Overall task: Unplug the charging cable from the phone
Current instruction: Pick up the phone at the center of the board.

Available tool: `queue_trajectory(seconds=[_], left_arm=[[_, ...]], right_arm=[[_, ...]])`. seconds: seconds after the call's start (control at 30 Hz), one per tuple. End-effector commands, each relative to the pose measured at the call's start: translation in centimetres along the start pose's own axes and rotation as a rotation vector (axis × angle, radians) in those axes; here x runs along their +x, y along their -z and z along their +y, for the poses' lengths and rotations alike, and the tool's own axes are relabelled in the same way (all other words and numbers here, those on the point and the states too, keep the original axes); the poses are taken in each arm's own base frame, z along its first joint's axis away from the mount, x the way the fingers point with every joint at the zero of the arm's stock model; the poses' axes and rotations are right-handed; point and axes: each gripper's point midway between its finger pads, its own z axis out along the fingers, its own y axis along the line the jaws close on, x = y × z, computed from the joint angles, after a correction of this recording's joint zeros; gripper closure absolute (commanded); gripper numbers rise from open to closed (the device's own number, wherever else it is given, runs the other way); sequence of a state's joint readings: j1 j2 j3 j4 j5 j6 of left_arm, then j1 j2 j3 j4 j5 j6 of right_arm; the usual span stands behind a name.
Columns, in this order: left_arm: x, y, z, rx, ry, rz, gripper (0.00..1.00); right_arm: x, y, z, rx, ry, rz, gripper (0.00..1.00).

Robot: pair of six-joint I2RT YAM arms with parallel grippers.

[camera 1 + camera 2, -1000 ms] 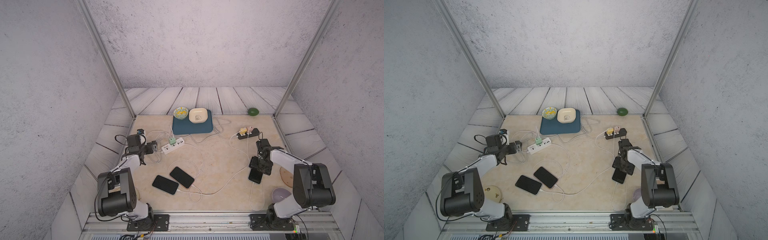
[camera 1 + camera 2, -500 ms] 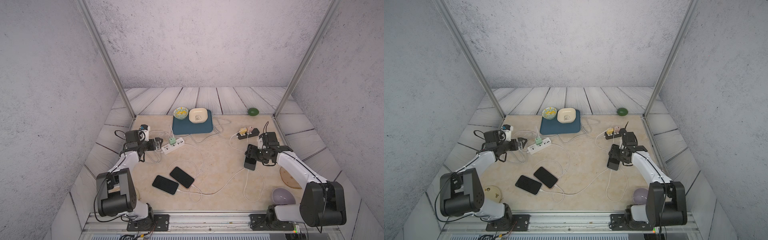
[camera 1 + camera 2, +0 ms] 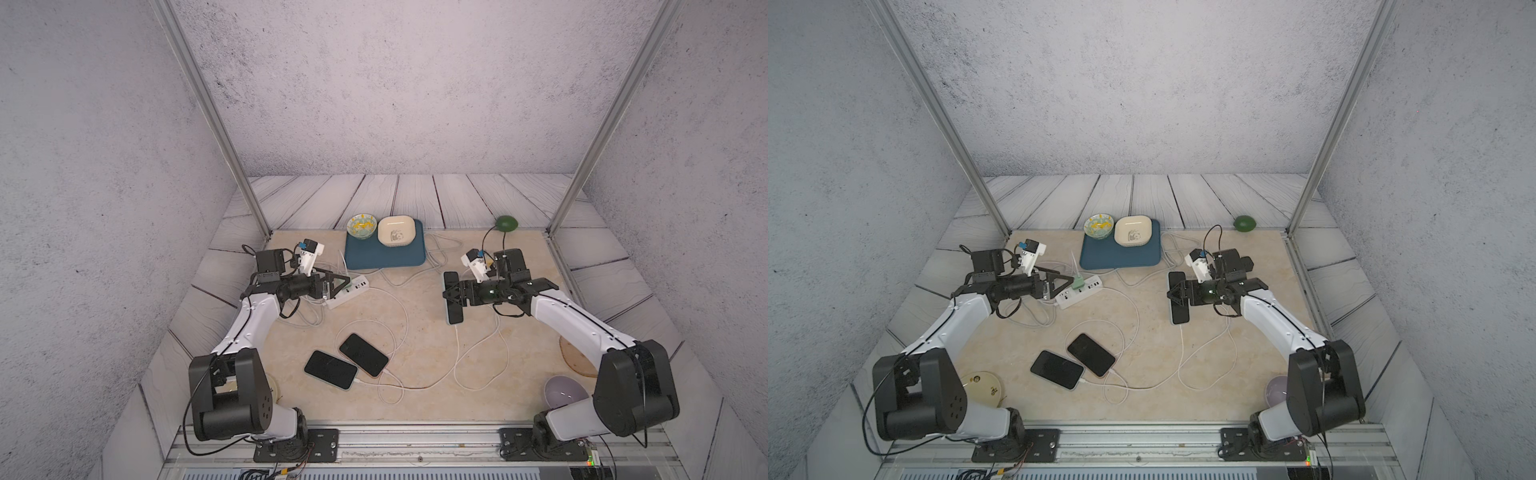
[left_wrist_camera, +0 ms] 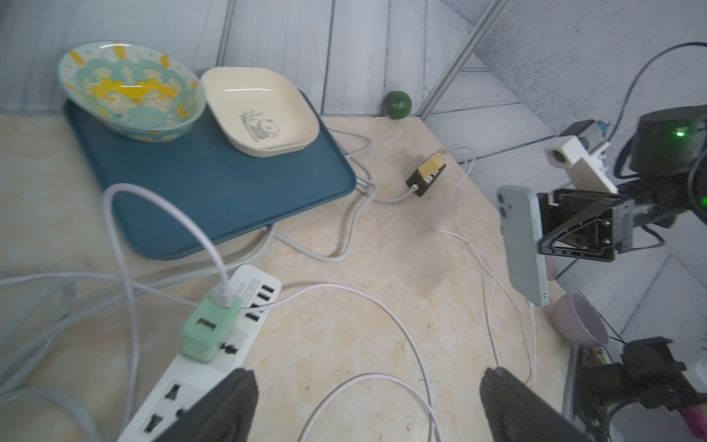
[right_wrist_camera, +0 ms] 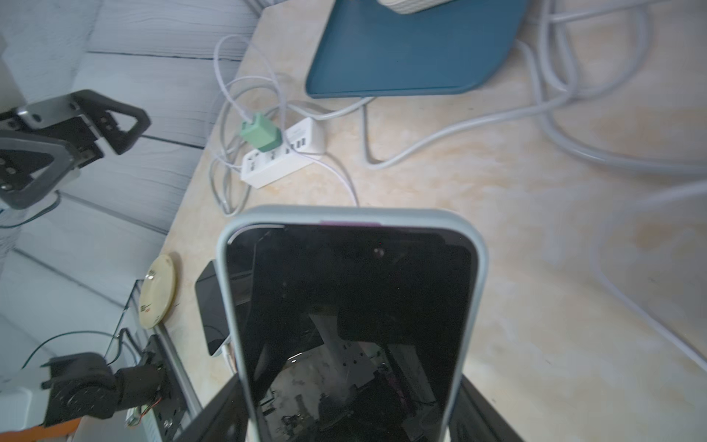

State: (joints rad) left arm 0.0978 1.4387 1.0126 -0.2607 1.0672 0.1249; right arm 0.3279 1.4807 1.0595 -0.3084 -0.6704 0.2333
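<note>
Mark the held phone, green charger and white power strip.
held phone [image 4: 522, 245]: left wrist view, back of its case.
green charger [image 4: 208, 331]: left wrist view, its body.
white power strip [image 4: 191, 379]: left wrist view, its top face.

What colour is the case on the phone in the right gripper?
The phone case is pale blue, clearest in the left wrist view.

Rear wall [image 3: 395, 83] at 12 o'clock: grey, mottled, rough-textured. 9 o'clock wall [image 3: 83, 208] and 3 o'clock wall [image 3: 706, 187]: same grey texture, enclosing space on both sides. 11 o'clock post [image 3: 216, 129] and 1 o'clock post [image 3: 602, 124]: slim silver metal, rising from rear corners of beige surface [image 3: 528, 353]. Surface marbled, stone-look, at centre. Plank floor [image 3: 415, 199]: pale wood-look boards bordering it at 9, 12, 3 o'clock. Metal rail [image 3: 415, 436] along 6 o'clock edge. Light even, diffuse; shadows soft.
</note>
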Motion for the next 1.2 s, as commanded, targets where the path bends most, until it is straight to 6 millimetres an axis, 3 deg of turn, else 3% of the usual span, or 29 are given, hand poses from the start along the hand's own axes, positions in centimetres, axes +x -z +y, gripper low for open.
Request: queue_trajectory(seconds=[0.0, 0.23, 0.63, 0.9, 1.17], left_arm=[[0.0, 0.1, -4.7, 0.187, -0.044, 0.024, 0.02], [0.1, -0.2, -9.6, 0.371, -0.084, 0.056, 0.02], [0.2, -2.8, -12.5, 0.464, -0.053, 0.099, 0.02], [0.7, -3.8, -13.6, 0.495, -0.081, 0.112, 0.02], [0.5, -2.8, -15.9, 0.600, -0.115, 0.108, 0.02]], right_arm=[[-2.8, -0.3, 5.0, -0.200, 0.116, -0.060, 0.41], [-5.1, -1.2, 9.9, -0.383, 0.165, -0.135, 0.41], [-6.8, -0.6, 17.1, -0.591, 0.211, -0.201, 0.42], [-6.9, -0.7, 20.0, -0.687, 0.220, -0.202, 0.43], [-7.1, -1.0, 20.9, -0.712, 0.240, -0.204, 0.44]])
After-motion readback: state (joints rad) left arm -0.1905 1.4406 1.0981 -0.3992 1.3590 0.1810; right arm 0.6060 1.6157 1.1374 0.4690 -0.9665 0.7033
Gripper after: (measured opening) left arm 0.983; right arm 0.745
